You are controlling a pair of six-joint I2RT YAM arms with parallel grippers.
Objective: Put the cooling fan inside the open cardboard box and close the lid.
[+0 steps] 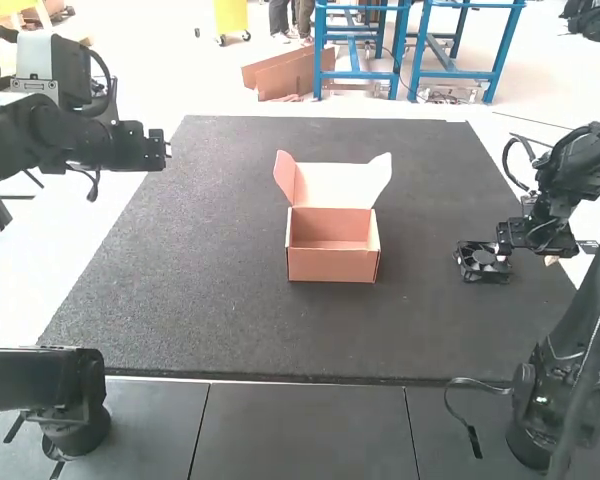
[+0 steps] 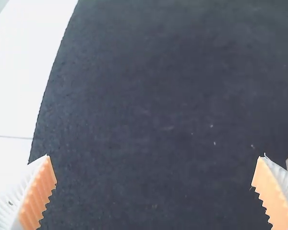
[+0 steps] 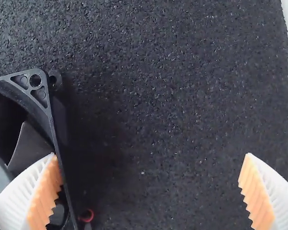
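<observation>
Desk [image 1: 300, 430]: dark panels along the near edge, carrying one large black mat [image 1: 180, 280] that covers most of the working area.

Cardboard box [image 1: 332, 245]: one, brown, at the middle of the mat, open at the top. Its lid [image 1: 332, 180] stands upright on the far side, with a rounded tab at each upper corner.

Cooling fan [image 1: 483, 262]: one, black with a square frame, lying on the mat well to the right of the box, near the mat's right edge.

Right pincer [image 1: 525, 250]: low over the mat, at the fan's right edge, its fingers astride the frame's side.

Left pincer [image 1: 158, 148]: raised by the mat's far left corner, well apart from the box.
</observation>
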